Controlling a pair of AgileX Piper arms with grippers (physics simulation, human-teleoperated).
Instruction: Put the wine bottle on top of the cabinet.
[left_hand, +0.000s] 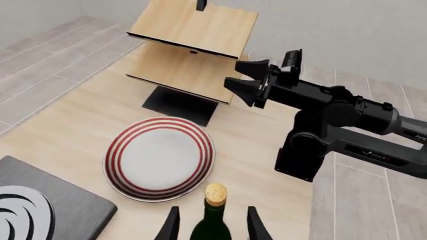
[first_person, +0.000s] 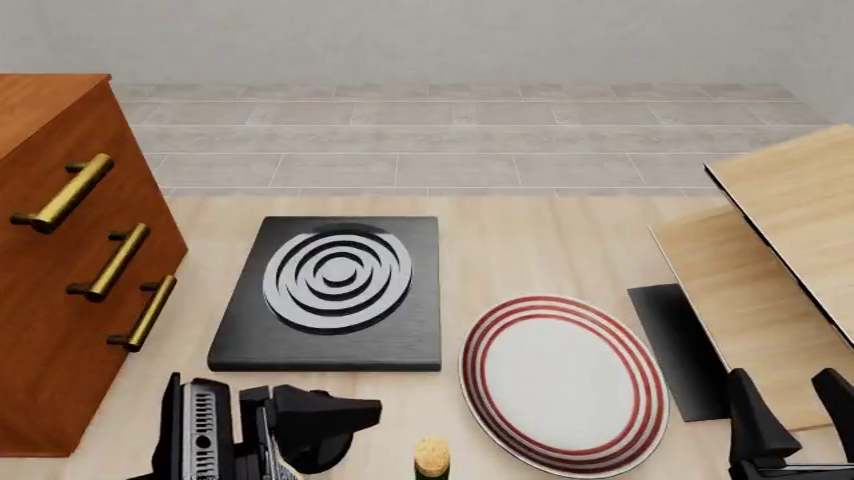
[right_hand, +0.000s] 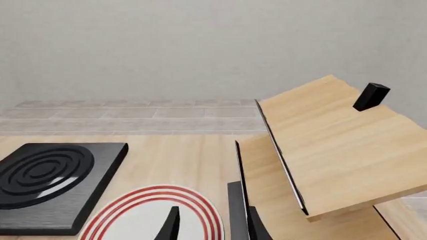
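Left wrist view: my left gripper (left_hand: 212, 226) has its fingers spread wide, the wine bottle (left_hand: 213, 220) standing between them, unclamped. My right gripper (left_hand: 241, 79) gapes empty. The cabinet (first_person: 67, 260) stands leftward.

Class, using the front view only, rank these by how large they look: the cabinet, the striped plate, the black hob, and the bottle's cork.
1. cabinet, though partly cut off by the frame
2. black hob and red-striped plate: too close to rank, and the plate sits nearer the camera
3. cork, clearly smallest
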